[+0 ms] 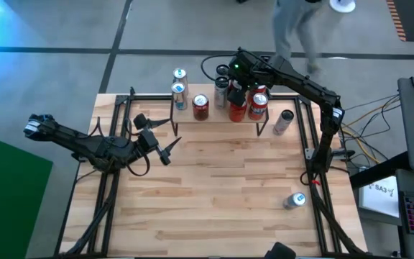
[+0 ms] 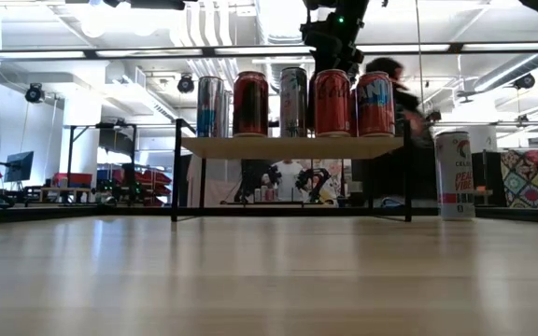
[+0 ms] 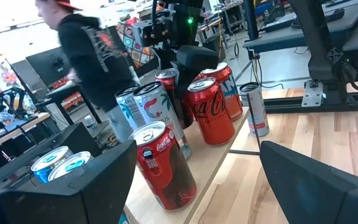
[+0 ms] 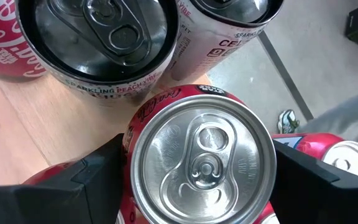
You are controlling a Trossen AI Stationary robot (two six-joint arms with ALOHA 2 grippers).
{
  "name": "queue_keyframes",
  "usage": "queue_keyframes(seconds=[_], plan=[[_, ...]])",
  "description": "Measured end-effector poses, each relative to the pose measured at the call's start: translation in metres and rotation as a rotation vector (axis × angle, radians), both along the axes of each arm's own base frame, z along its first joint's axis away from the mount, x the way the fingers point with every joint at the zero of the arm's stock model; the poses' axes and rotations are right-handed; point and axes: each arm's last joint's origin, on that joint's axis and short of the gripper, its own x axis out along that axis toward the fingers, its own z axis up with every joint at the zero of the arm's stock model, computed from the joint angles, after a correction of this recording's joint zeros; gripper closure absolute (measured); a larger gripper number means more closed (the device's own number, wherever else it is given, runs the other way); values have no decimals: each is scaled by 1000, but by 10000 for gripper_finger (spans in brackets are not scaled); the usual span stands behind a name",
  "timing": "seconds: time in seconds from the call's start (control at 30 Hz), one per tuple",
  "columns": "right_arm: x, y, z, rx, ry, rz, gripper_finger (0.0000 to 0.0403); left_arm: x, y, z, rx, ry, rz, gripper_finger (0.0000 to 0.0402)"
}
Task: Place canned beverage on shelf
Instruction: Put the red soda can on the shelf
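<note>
The shelf (image 2: 288,147) stands at the table's far edge and carries several cans upright on their bases, red and silver. My right gripper (image 1: 237,85) reaches over its far side and is shut on a red can (image 4: 204,155), which stands by the plank's edge next to two silver cans (image 4: 98,37). My left gripper (image 1: 172,142) hovers open above the table's left half, level, facing the shelf with nothing between its fingers. My right gripper has the red can's upper wall (image 4: 129,180) between its two fingers, one on each side just below the rim. The fingers slant down onto it from above. The can is upright among the other cans on the shelf; its base is hidden.
A slim can (image 1: 284,121) stands on the table just right of the shelf. Another can (image 1: 294,200) stands near the right edge. Two blue-topped cans (image 1: 180,85) stand at the shelf's left end. A person (image 3: 92,56) moves behind the table. The near half of the tabletop (image 1: 214,208) is bare wood.
</note>
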Motion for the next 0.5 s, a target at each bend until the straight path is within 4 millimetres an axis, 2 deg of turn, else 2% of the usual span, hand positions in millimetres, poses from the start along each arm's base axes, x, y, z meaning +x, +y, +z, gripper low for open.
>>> queue_keyframes(seconds=[0.5], plan=[[-1, 1, -1, 10, 7, -10, 106, 0, 0, 0, 0, 0, 0, 77]])
